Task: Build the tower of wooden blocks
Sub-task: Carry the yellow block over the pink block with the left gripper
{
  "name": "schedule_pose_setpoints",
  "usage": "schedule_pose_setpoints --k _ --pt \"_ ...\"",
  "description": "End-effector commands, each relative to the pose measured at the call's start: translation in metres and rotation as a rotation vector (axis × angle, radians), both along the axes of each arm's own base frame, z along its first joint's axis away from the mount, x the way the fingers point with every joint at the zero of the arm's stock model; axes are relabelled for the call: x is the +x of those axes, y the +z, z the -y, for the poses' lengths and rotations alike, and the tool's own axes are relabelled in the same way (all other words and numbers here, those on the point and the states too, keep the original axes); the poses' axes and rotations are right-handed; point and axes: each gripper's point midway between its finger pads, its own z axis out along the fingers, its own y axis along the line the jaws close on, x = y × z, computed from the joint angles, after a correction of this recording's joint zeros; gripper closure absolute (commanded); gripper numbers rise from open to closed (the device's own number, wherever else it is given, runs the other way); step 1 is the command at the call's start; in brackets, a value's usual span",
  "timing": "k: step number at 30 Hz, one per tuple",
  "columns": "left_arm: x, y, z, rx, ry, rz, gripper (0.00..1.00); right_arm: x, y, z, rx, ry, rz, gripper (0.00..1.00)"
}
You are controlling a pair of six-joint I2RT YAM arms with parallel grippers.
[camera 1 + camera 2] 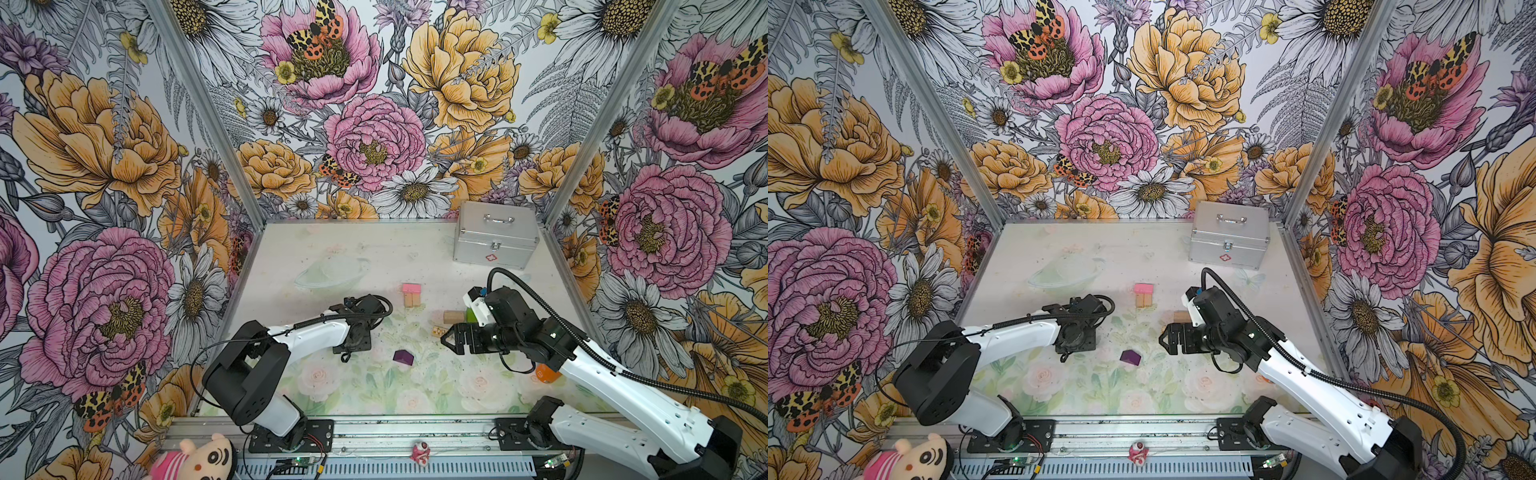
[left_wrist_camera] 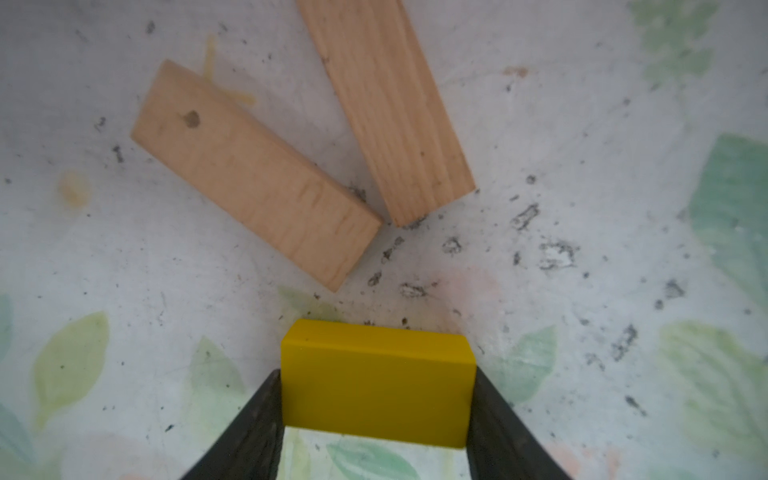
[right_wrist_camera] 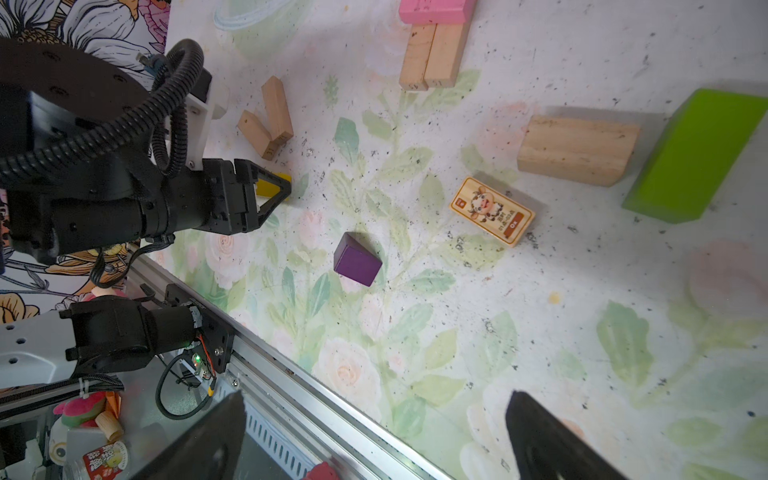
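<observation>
Left wrist view is showing the left gripper (image 2: 377, 386) clamping a yellow block (image 2: 374, 353), with two tan planks (image 2: 253, 174) lying in a V just beyond it. In a top view the right gripper (image 1: 451, 338) is hanging spread wide and holding nothing, right of the purple block (image 1: 402, 357). Farther back, near the centre, the tower (image 1: 411, 295) is standing, pink over tan.

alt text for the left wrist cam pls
A yellow block is clamped between the two dark fingers of the left gripper, seen from just behind. Beyond it, two tan planks lie flat on the speckled floral table mat, angled into a V with their near corners close together.
</observation>
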Motion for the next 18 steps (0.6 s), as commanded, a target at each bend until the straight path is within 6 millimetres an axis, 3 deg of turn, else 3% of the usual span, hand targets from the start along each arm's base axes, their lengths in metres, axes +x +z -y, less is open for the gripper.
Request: schedule_pose_setpoints --k 1,11,18 --pt "0.004 0.008 0.011 -0.029 -0.037 0.019 0.56 0.009 0.016 -0.003 0.016 -0.022 0.053 0.00" --pt "0.021 0.035 0.028 -0.066 -0.067 0.074 0.57 0.016 0.017 0.006 -0.008 -0.083 0.085 0.00" --pt "0.050 0.053 0.059 -0.083 -0.111 0.114 0.57 0.022 0.022 0.017 -0.022 -0.137 0.135 0.00"
